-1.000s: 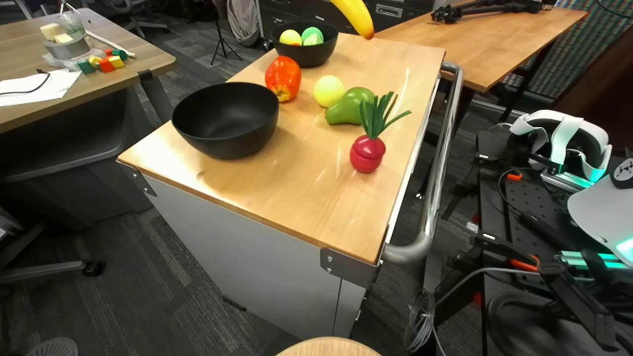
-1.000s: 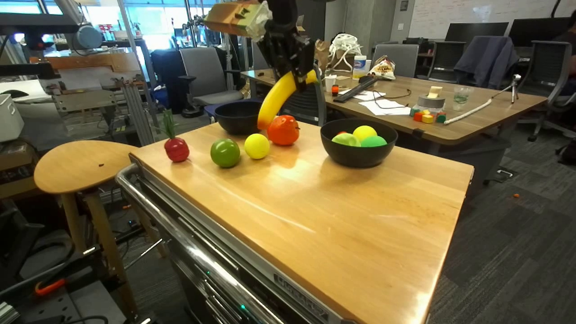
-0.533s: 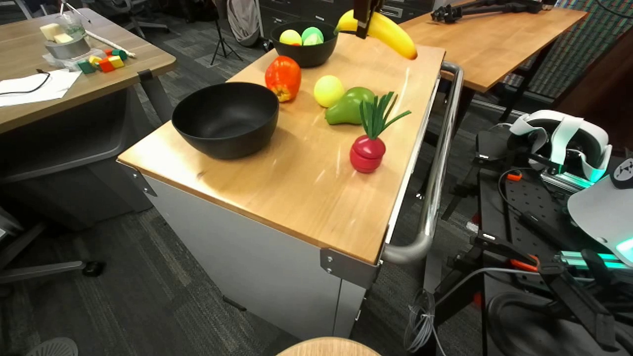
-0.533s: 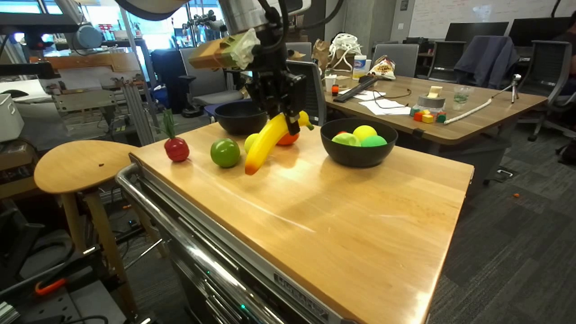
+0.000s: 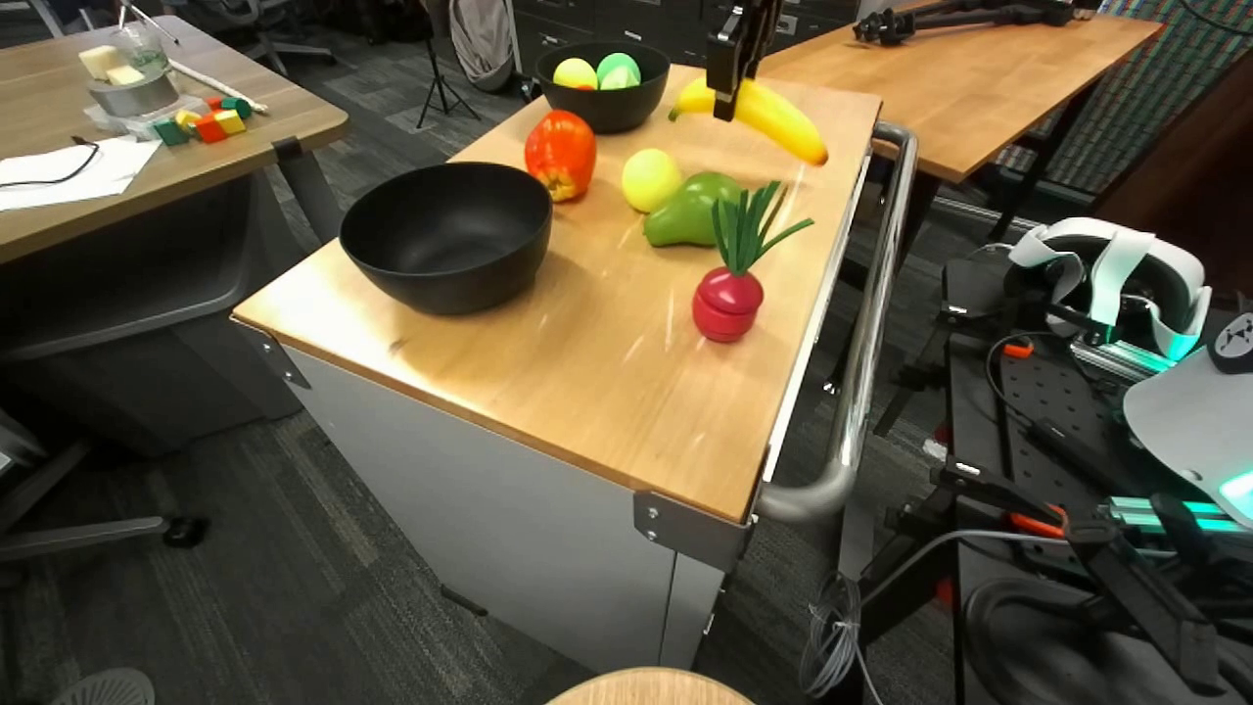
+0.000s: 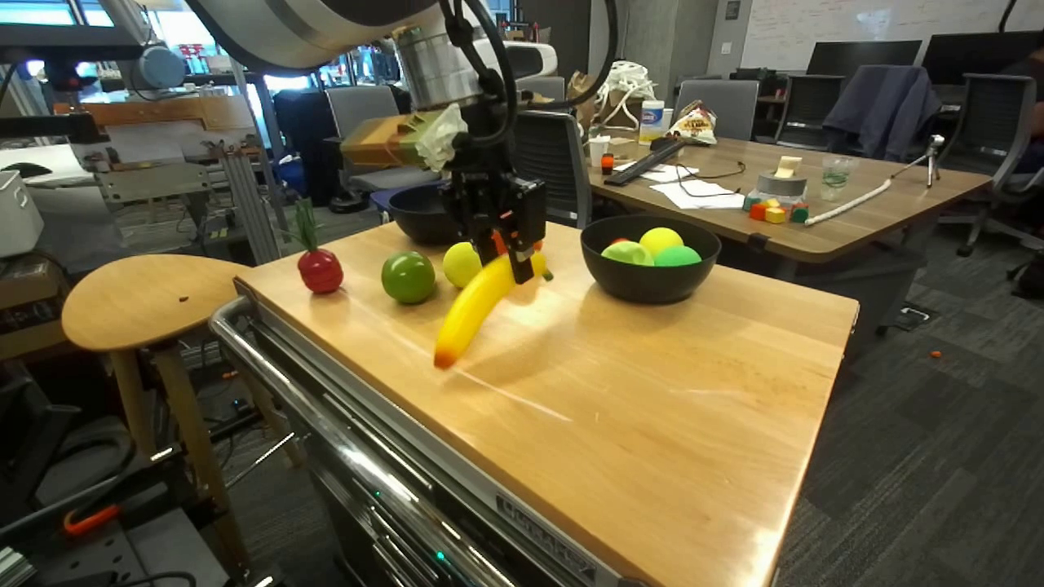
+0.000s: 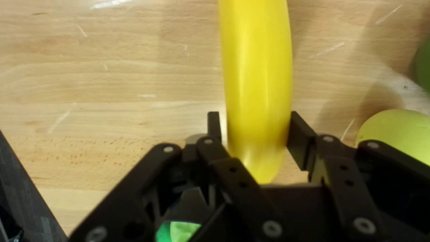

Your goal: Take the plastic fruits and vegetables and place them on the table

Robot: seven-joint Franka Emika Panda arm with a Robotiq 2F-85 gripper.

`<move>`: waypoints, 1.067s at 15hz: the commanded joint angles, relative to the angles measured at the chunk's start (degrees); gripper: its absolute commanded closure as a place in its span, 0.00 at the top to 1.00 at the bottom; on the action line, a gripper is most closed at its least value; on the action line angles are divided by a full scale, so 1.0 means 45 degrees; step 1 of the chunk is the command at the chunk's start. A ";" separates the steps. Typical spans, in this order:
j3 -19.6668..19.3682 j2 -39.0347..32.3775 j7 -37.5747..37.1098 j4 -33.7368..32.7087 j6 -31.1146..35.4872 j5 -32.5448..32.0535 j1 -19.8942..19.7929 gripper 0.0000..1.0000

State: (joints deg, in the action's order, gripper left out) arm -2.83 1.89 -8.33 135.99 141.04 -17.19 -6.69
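Note:
My gripper [image 7: 256,134] is half open around a yellow plastic banana [image 7: 257,67] near its stem end. A narrow light strip shows beside the left finger. In both exterior views the banana [image 5: 780,119] [image 6: 475,311] hangs tilted above the wooden table [image 5: 568,392], its free tip lowest; I cannot tell if the tip touches. On the table stand a red-orange pepper [image 5: 560,157], a yellow ball [image 5: 651,181], a green pear [image 5: 695,211] and a red radish with green leaves [image 5: 727,308]. A black bowl [image 6: 652,285] holds yellow, green and red pieces.
Another black bowl [image 5: 445,279] stands on the table near the pepper. A metal rail [image 5: 866,323] runs along one table edge. A round wooden stool [image 6: 147,297] stands beside the table. A separate desk [image 6: 889,212] holds blocks and papers.
My gripper has come down over the table with the banana still between its fingers. The banana has swung into full view and sunk closer to the tabletop. The other pieces have not moved.

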 commanded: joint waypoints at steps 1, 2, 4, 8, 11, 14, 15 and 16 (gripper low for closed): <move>-0.0106 -0.0128 0.0256 -0.0606 -0.0488 0.0821 0.0195 0.83; -0.0120 -0.0080 0.0422 -0.0767 -0.0541 0.1213 0.0199 0.92; -0.0164 0.0060 0.0906 -0.1295 -0.0550 0.2501 0.0197 1.00; -0.0471 -0.0608 0.1186 -0.4060 -0.1823 0.5917 0.0015 1.00; -0.0604 -0.0459 0.0865 -0.3965 -0.1847 0.6022 0.0020 0.99; -0.0788 -0.1165 0.0738 -0.5112 -0.2364 0.6498 -0.0126 1.00; -0.0781 -0.1313 0.0696 -0.5197 -0.2365 0.6513 -0.0130 1.00; -0.0754 -0.1311 0.0643 -0.5171 -0.2416 0.6508 -0.0103 1.00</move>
State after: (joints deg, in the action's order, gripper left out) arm -6.17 -4.38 -5.23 112.76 130.59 12.13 -7.37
